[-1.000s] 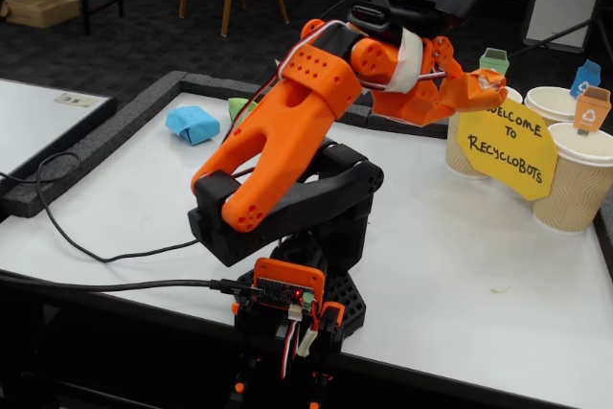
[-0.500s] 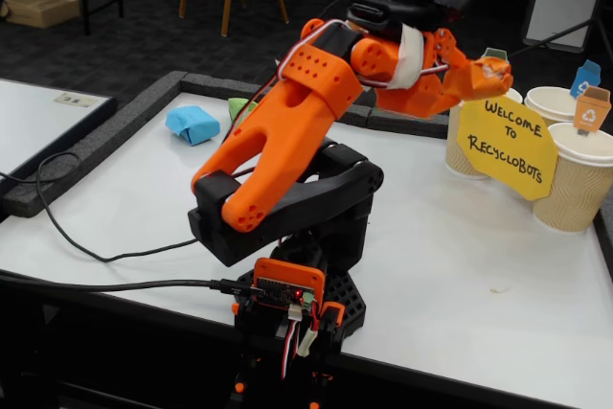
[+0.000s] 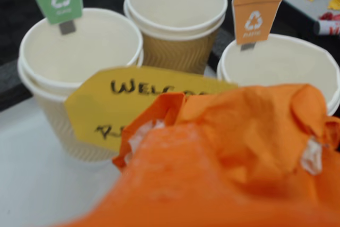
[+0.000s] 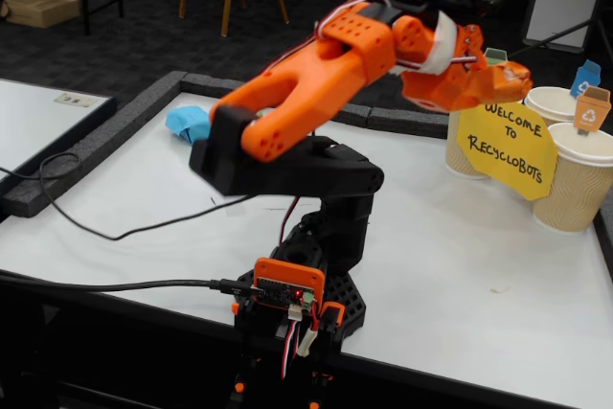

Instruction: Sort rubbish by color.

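A crumpled orange paper wad [image 3: 249, 126] fills the lower half of the wrist view, held at the gripper's tip. In the fixed view my gripper [image 4: 500, 76] is shut on this orange wad [image 4: 515, 72] and hangs in the air just left of the cups, above the yellow sign. A light blue paper wad [image 4: 180, 120] lies at the table's far left, partly hidden behind the arm. Three tan cups stand ahead in the wrist view: one with a green flag [image 3: 79, 51], one with a blue flag [image 3: 175, 9], one with an orange flag [image 3: 281, 73].
The yellow "Welcome to Recyclobots" sign [image 4: 508, 146] leans against the cups [image 4: 575, 189] at the table's right edge. A black foam border [image 4: 86, 146] rims the white table. Cables [image 4: 105, 235] trail over the left front, near the arm's base [image 4: 297, 299].
The arm has stretched out: its lower link swung up and forward, carrying the gripper and the orange wad a little right, closer to the cups.
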